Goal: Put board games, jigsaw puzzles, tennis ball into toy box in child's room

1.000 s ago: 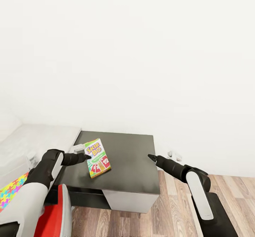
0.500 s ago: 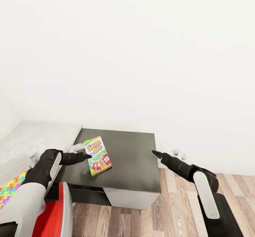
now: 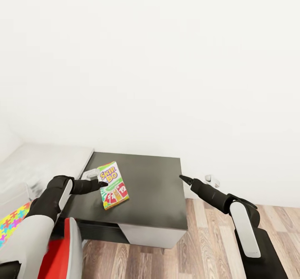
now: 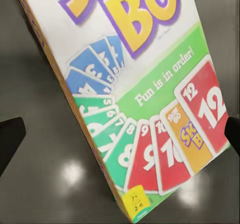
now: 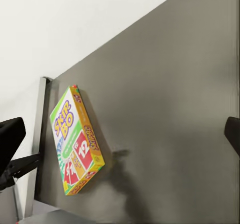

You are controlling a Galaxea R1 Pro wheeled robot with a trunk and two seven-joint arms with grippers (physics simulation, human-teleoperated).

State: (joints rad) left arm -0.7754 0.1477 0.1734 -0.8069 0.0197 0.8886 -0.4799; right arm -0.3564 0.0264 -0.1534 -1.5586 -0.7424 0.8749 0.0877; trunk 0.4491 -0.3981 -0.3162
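A board game (image 3: pixel 113 185), a pale box with green edges and a "Skip-Bo" lid, lies on the dark grey corner section of the table (image 3: pixel 154 187). It looks slightly tilted and casts a shadow in the right wrist view (image 5: pixel 75 139). My left gripper (image 3: pixel 102 183) is at its left edge and open; its fingertips (image 4: pixel 10 139) stand wide on either side of the lid (image 4: pixel 140 98). My right gripper (image 3: pixel 183 179) is open with nothing in it, over the table's right edge. A yellow jigsaw puzzle (image 3: pixel 10 225) with many-coloured pieces shows at the lower left. Tennis ball and bed are out of view.
The light grey table top (image 3: pixel 46 162) runs off to the left. Behind stands a white wall (image 3: pixel 166 62), with small white objects (image 3: pixel 210 180) at its base. Wood floor (image 3: pixel 200 245) lies right of the table. A red and grey shape (image 3: pixel 62 250) sits by my left arm.
The view has shifted slightly. My right gripper has moved a little to the right and away. The left gripper and the Skip-Bo box have hardly moved.
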